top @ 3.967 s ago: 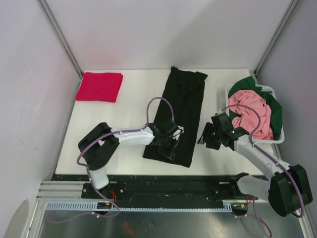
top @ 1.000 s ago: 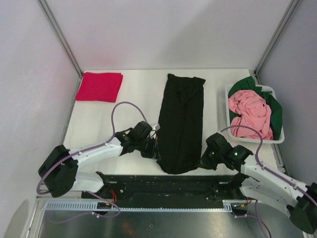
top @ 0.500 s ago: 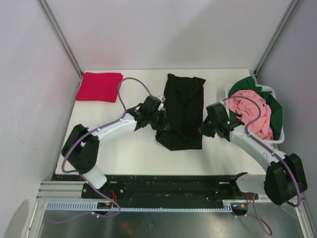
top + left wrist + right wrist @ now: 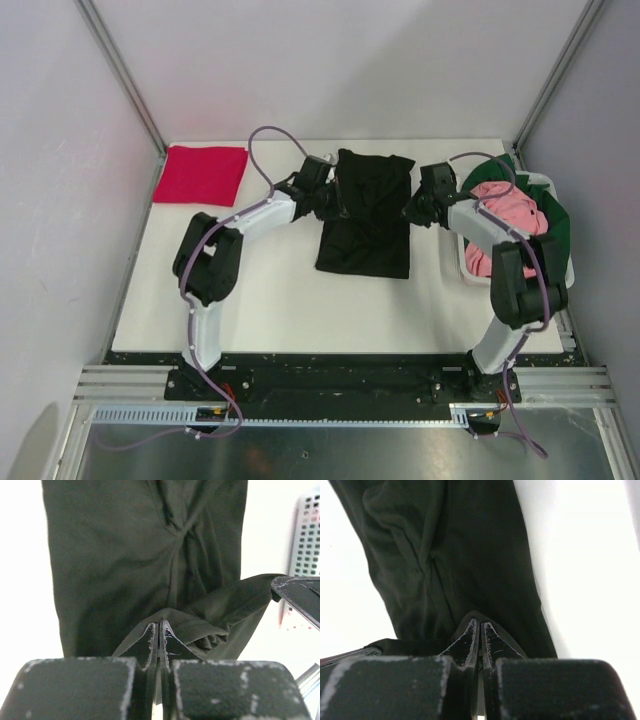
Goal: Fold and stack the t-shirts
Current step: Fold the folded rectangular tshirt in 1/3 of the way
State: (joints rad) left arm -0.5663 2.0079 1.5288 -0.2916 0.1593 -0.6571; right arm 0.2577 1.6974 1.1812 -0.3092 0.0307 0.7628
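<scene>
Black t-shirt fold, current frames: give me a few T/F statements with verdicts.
1. Both the left gripper and the right gripper are shut on the black t-shirt. True.
2. The crimson red t-shirt lies crumpled in the white basket. False: it lies folded flat at the far left corner of the table.
3. The pink t-shirt sits in the white basket. True.
4. The black t-shirt is stacked on the crimson red t-shirt. False: they lie apart, with bare table between them.
</scene>
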